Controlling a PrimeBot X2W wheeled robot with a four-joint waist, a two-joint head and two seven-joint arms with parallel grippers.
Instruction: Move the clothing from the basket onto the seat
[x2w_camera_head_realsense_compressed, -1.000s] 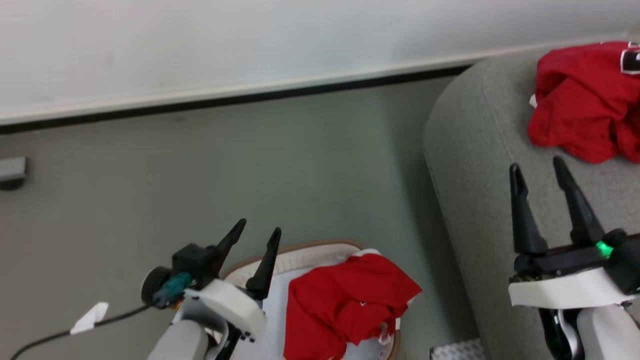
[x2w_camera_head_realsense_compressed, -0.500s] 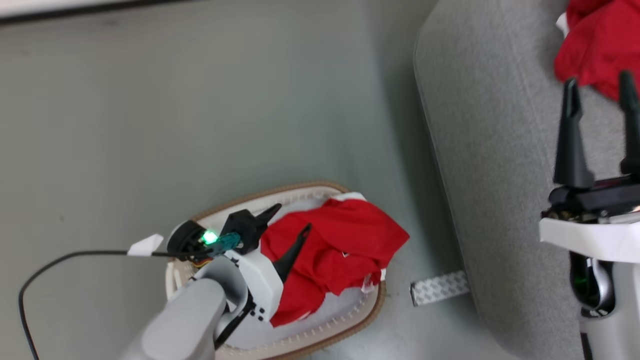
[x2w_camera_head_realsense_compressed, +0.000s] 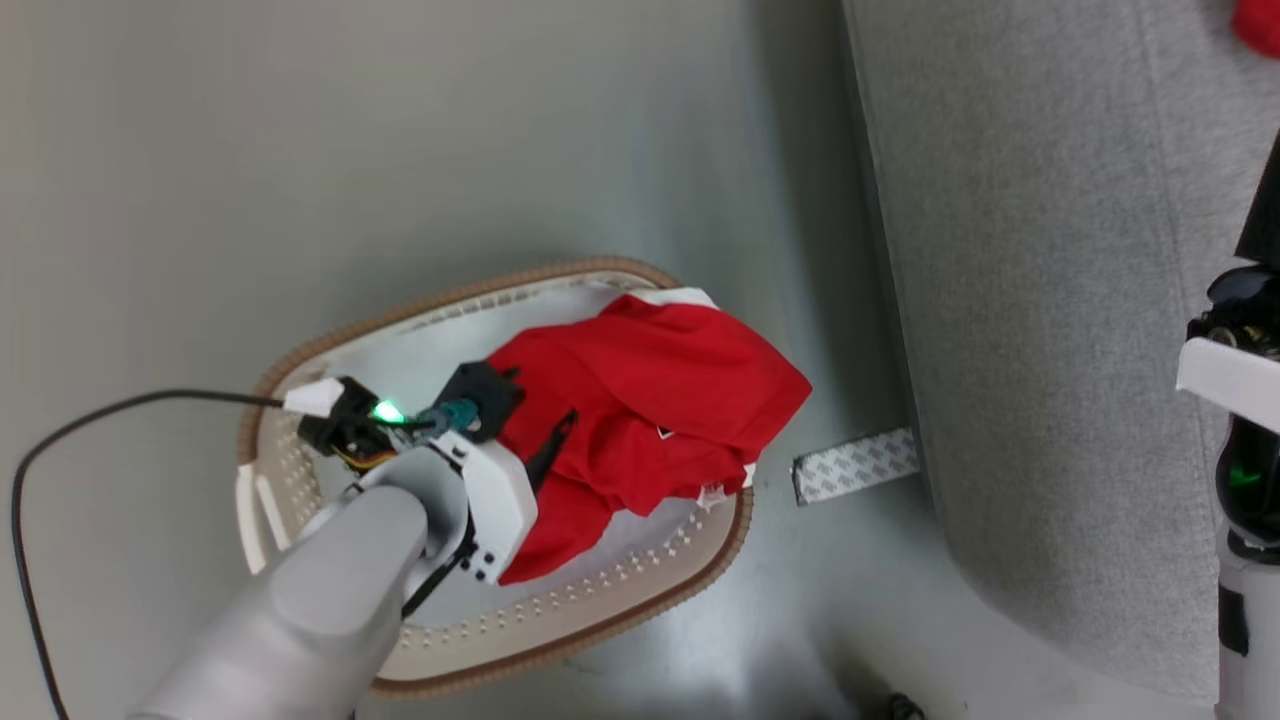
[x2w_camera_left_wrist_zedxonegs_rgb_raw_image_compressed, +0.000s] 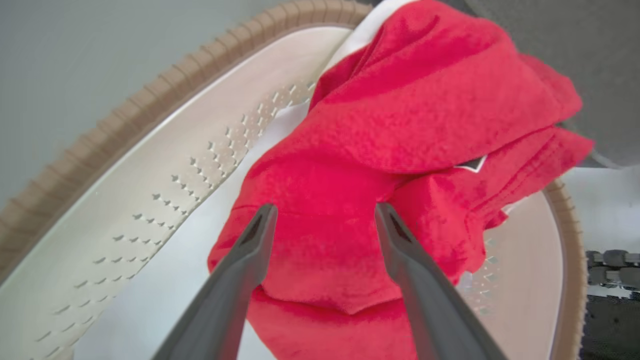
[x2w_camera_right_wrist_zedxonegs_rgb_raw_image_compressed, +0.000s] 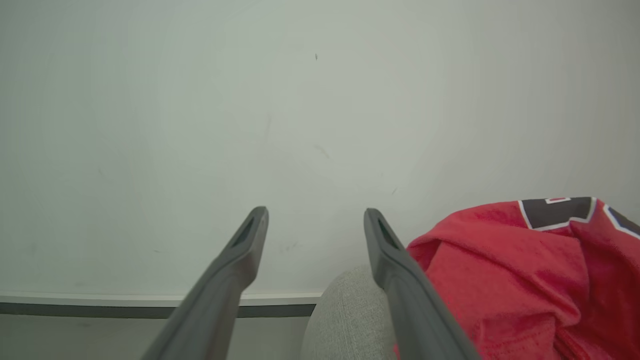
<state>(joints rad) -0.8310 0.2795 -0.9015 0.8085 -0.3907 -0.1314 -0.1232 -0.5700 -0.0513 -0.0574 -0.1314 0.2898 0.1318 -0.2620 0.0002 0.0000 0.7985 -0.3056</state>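
Observation:
The basket (x2w_camera_head_realsense_compressed: 300, 350), white with a brown rim, stands on the floor left of the seat (x2w_camera_head_realsense_compressed: 1050, 300). Red clothing (x2w_camera_head_realsense_compressed: 660, 385) lies crumpled in its right half, one corner hanging over the rim. My left gripper (x2w_camera_head_realsense_compressed: 543, 395) is down inside the basket and open. In the left wrist view its fingers (x2w_camera_left_wrist_zedxonegs_rgb_raw_image_compressed: 250, 250) straddle a fold of the clothing (x2w_camera_left_wrist_zedxonegs_rgb_raw_image_compressed: 400, 125), and I cannot tell whether they touch it. My right gripper (x2w_camera_right_wrist_zedxonegs_rgb_raw_image_compressed: 316, 214) is open and empty above the seat (x2w_camera_right_wrist_zedxonegs_rgb_raw_image_compressed: 345, 315), beside a red garment (x2w_camera_right_wrist_zedxonegs_rgb_raw_image_compressed: 500, 280) with black numerals lying on it.
A black cable (x2w_camera_head_realsense_compressed: 60, 450) runs over the grey floor to my left wrist. A white patterned strip (x2w_camera_head_realsense_compressed: 855, 465) lies on the floor between basket and seat. My right wrist (x2w_camera_head_realsense_compressed: 1235, 370) is at the right edge. A pale wall (x2w_camera_right_wrist_zedxonegs_rgb_raw_image_compressed: 200, 125) with a dark skirting stands beyond the seat.
The head camera has tipped down, so the whole picture shifted. My left gripper has gone down from the basket's rim onto the red clothing, still open. The right gripper stays open.

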